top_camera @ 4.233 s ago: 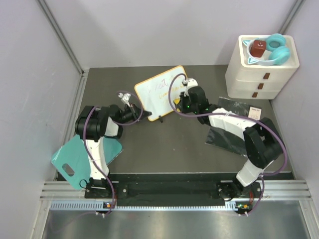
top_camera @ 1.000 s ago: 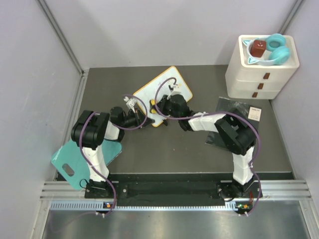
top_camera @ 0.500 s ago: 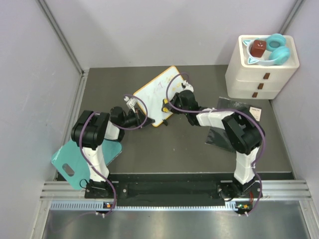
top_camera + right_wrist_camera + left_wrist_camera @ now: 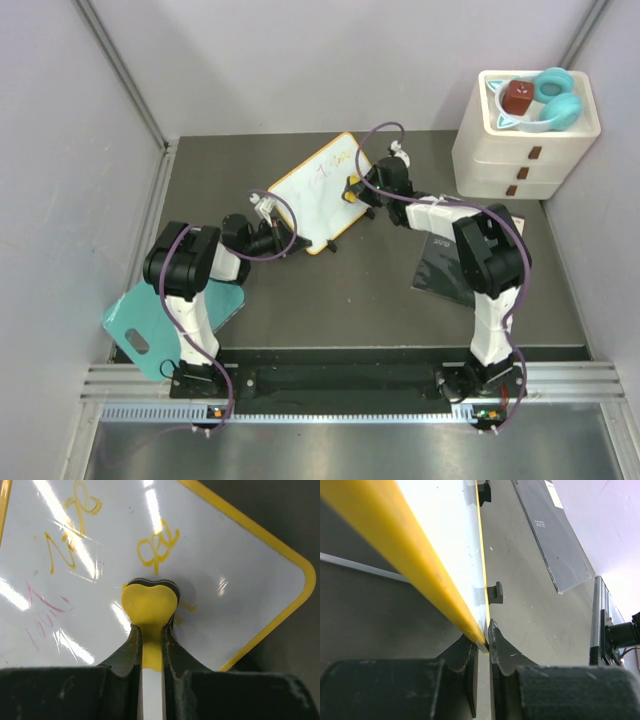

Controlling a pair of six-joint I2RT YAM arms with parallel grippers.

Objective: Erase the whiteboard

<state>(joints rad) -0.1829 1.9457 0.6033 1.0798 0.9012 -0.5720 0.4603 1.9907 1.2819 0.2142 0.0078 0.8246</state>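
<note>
Plainly, the nearest hold was the left arm's: its fingers (image 4: 502, 652) were closed to a narrow slit on the yellow frame (image 4: 420, 560) of the whiteboard (image 4: 452, 525), pinching the rim at the board's near corner. From that grip the board ran away across the bench (image 4: 400, 300), with its long axis going from near-left to far-right. It was propped at a tilt on its small black feet (image 4: 495, 592), not lying flat. The board stood at mid-bench between the two arms, nearer the back wall than the arm bases. Farther along, on the far-right part of the white face, the right arm's fingers (image 4: 172, 652) were pressed tight on the stem of a yellow eraser (image 4: 150, 600). The eraser's heart-shaped head appeared to sit against the surface, though actual contact was hard to confirm from above. Orange handwriting (image 4: 157, 545) lay just beyond the eraser's head, straight ahead of the fingers. More orange marks (image 4: 75, 525) and faint pink strokes (image 4: 45, 610) sat off to one side of it, toward the board's far and left parts. The corner behind the eraser looked bare. So the right arm was the one placed to wipe, and the coming stroke probably had to push forward and sideways along the long axis into those marks. The left pinch would have to hold the tilted board against that push (a loose rim grip could let it pivot on its feet).
</note>
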